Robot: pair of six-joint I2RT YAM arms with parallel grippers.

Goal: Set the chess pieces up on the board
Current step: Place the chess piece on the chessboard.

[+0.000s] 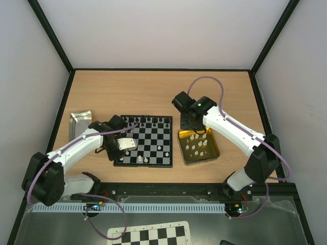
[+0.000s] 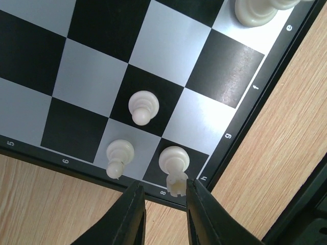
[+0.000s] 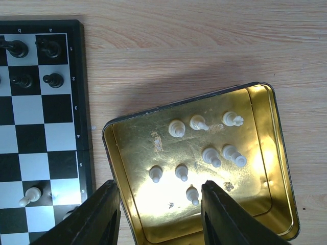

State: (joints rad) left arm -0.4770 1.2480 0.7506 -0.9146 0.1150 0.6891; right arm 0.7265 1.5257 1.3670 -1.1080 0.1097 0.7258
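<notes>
Several white pieces (image 3: 210, 155) sit in the tin (image 3: 245, 204); I judge the board (image 1: 152, 139) half set; left gripper (image 2: 164, 186) narrow, right gripper (image 3: 158, 185) wide.

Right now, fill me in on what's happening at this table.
Two robot arms are setting up a small chess board. The left gripper is low over the board's corner, its fingers straddling the top of a white rook on the corner square. Whether it grips the rook is unclear. Two white pawns stand close by. The right gripper hangs open over a gold tin holding several white pieces. Black pieces line the board's far side.
</notes>
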